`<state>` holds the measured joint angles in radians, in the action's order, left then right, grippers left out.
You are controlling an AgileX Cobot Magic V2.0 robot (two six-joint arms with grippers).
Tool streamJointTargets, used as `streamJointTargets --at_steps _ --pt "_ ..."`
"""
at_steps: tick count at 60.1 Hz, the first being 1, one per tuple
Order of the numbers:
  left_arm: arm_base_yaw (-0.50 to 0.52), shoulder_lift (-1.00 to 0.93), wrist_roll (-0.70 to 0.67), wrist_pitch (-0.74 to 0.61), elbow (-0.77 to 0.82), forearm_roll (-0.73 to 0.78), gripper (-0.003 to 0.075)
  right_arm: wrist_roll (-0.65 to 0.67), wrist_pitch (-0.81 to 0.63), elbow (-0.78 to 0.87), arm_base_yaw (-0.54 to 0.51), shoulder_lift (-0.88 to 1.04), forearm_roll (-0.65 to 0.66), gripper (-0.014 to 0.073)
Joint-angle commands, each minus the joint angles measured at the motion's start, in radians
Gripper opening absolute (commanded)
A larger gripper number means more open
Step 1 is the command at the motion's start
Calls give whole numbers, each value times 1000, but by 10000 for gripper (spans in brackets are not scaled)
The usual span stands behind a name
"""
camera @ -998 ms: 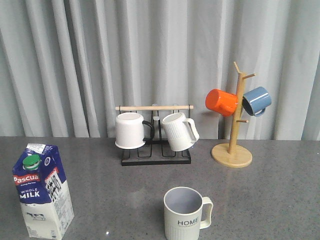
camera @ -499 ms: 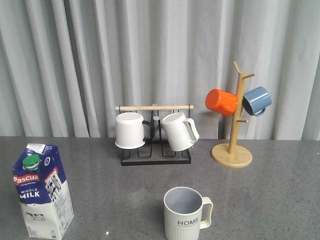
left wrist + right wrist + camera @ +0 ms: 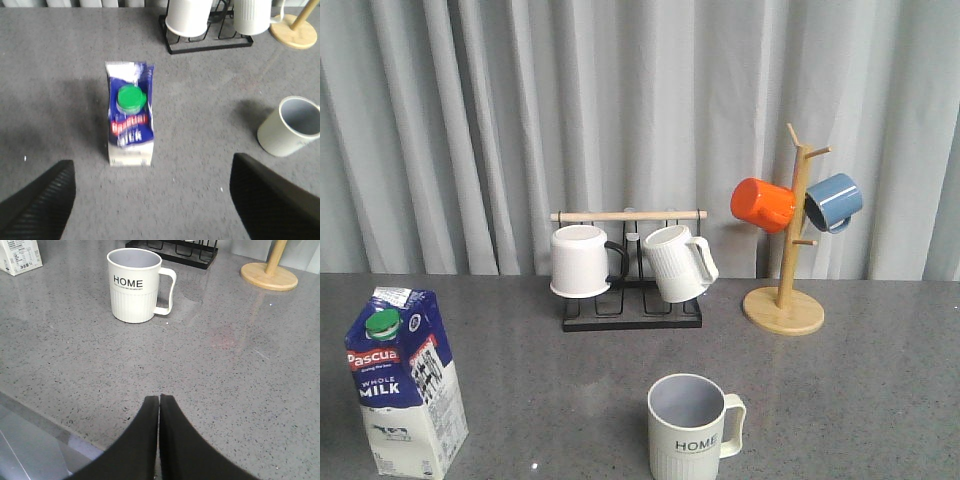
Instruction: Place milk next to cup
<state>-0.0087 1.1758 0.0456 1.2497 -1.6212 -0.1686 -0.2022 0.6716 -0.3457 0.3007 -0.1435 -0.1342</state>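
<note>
The milk carton stands upright at the table's front left, blue above, white below, with a green cap. It also shows in the left wrist view. The cream "HOME" cup stands at the front centre, handle to the right; it shows in the right wrist view and the left wrist view. My left gripper is open, high above the table, short of the carton and apart from it. My right gripper is shut and empty, near the table's front edge, well short of the cup. Neither gripper shows in the front view.
A black rack at the back centre holds a plain white black-handled mug and a white ribbed mug. A wooden mug tree at the back right carries an orange mug and a blue mug. Grey curtain behind.
</note>
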Motion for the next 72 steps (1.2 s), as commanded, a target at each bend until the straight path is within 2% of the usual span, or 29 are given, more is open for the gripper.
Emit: streamJointTargets --at_steps 1,10,22,62,72 --pt "-2 94 10 -2 -133 -15 603 0 -79 -25 2 -13 0 -5" --pt "-2 220 28 -2 -199 -12 596 0 -79 -25 2 -13 -1 -5" --pt "-2 338 36 -2 -199 -10 594 0 -79 -25 2 -13 -1 -5" --pt "-2 567 37 -41 -199 -5 594 2 -79 -25 2 -13 0 -5" --pt "-2 592 37 -41 -199 -5 543 2 -79 -25 2 -13 0 -5"
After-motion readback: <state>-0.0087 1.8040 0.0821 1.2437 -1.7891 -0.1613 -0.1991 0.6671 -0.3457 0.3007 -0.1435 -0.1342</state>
